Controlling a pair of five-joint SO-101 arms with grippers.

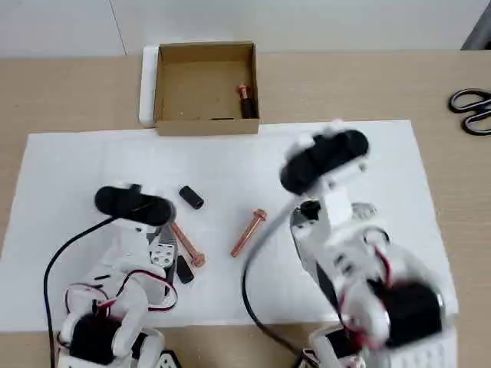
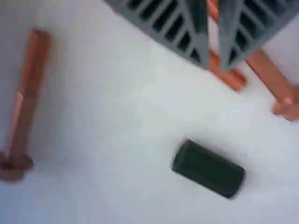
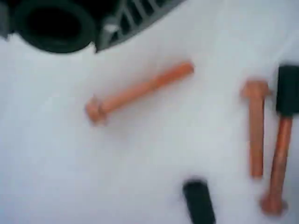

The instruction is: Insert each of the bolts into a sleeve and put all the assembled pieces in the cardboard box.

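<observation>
The cardboard box point(image 1: 205, 86) holds one bolt with its sleeve point(image 1: 245, 100). My left gripper point(image 1: 166, 242) point(image 2: 215, 65) hangs shut over two copper bolts; one bolt point(image 2: 216, 59) shows through the slit between its fingers, the other point(image 2: 273, 86) lies beside it. In the right wrist view these two bolts point(image 3: 256, 130) point(image 3: 279, 154) lie flat, one with its tip at a black sleeve point(image 3: 287, 95) point(image 1: 184, 270). A loose bolt point(image 1: 248, 232) point(image 3: 140, 91) point(image 2: 23, 102) and a loose sleeve point(image 1: 192, 197) point(image 2: 209, 169) point(image 3: 198, 201) lie mid-sheet. My right gripper point(image 3: 88, 28) is shut on a black sleeve point(image 3: 53, 23).
The white sheet point(image 1: 92, 161) covers the wooden table. Scissors point(image 1: 472, 110) lie at the far right edge. The right arm point(image 1: 322, 162) stands over the sheet's right half, to the right of the loose bolt and the box.
</observation>
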